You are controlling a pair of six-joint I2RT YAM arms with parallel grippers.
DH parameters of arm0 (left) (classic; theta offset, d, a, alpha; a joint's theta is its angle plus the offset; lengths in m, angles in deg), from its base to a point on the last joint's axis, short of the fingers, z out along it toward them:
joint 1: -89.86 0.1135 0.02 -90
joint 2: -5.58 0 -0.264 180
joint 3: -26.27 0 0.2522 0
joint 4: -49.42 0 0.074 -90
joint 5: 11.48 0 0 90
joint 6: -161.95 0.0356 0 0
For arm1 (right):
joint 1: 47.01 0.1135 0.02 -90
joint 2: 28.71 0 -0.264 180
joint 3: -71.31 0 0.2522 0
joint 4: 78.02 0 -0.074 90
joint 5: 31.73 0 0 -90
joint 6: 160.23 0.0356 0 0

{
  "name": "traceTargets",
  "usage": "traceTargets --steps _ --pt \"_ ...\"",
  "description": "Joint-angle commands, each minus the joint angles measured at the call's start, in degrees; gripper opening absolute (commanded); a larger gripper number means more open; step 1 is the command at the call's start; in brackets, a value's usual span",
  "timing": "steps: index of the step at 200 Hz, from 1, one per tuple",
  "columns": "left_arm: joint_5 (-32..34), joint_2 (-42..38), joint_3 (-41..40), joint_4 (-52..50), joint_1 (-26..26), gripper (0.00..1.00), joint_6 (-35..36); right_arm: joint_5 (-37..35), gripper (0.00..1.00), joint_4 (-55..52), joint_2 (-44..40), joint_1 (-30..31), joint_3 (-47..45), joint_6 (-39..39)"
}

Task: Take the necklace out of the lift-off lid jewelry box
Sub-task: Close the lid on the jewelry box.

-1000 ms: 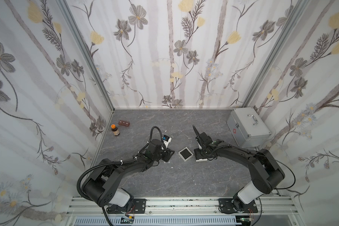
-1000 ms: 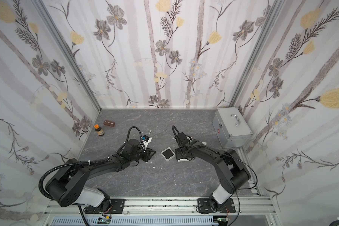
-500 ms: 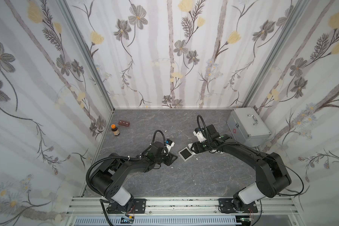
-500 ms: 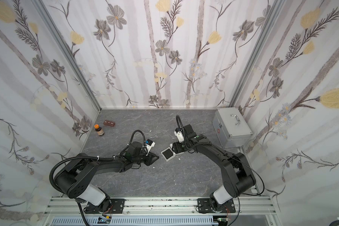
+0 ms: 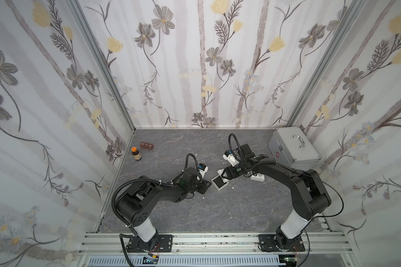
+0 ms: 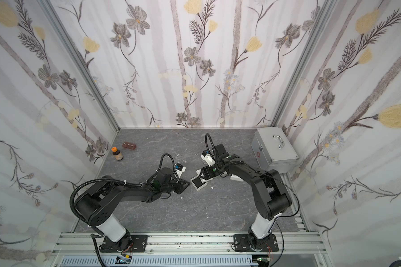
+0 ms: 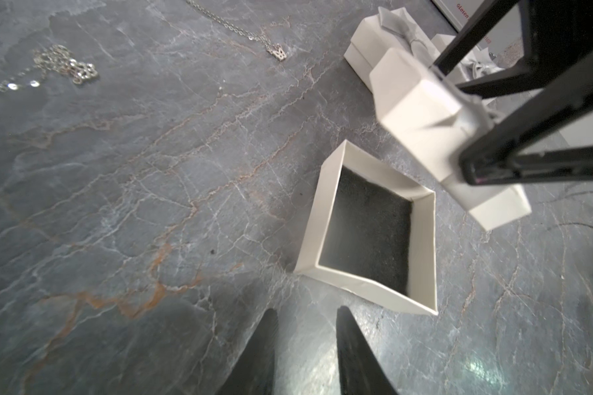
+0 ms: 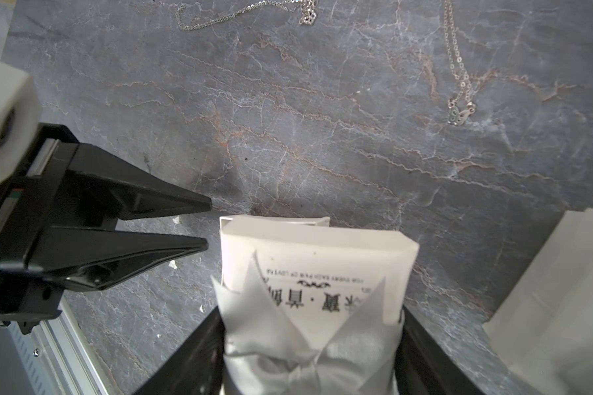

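Holding: right gripper (image 8: 308, 345) is clamped on the white lid (image 8: 315, 260) with its ribbon bow, clear of the box (image 7: 370, 232) and close over one edge of it.
Left side: left gripper (image 7: 305, 342) sits low over the table (image 5: 195, 215), just beside the box. Its jaws are a little apart with nothing between them.
Box: open on the gray table, dark foam lining in full view.
Necklace: necklace (image 7: 278, 51), a thin chain with a small pendant, lies on the table outside the box and apart from it.
Nearby: second chain (image 7: 65, 66) is bunched up farther off.
Elsewhere: other white box (image 5: 257, 178) by the right arm; metal case (image 5: 292, 148) in the far corner; bottle (image 5: 136, 153) and brown block (image 5: 147, 145) near the left wall.
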State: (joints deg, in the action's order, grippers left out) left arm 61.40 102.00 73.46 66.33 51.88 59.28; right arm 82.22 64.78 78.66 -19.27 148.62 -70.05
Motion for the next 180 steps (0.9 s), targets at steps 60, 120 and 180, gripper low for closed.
traceTargets --steps 60,120,180 --pt "2.7 2.2 2.6 0.6 -0.3 0.31 0.0 3.4 0.69 3.5 0.8 0.0 -1.8 2.6" --pt "4.2 2.8 4.3 -1.3 -0.4 0.31 0.7 3.6 0.69 5.4 1.5 0.1 -2.0 4.2" --pt "4.8 3.0 5.2 -1.9 -0.8 0.31 0.4 4.5 0.69 6.3 2.0 0.1 -2.3 5.5"
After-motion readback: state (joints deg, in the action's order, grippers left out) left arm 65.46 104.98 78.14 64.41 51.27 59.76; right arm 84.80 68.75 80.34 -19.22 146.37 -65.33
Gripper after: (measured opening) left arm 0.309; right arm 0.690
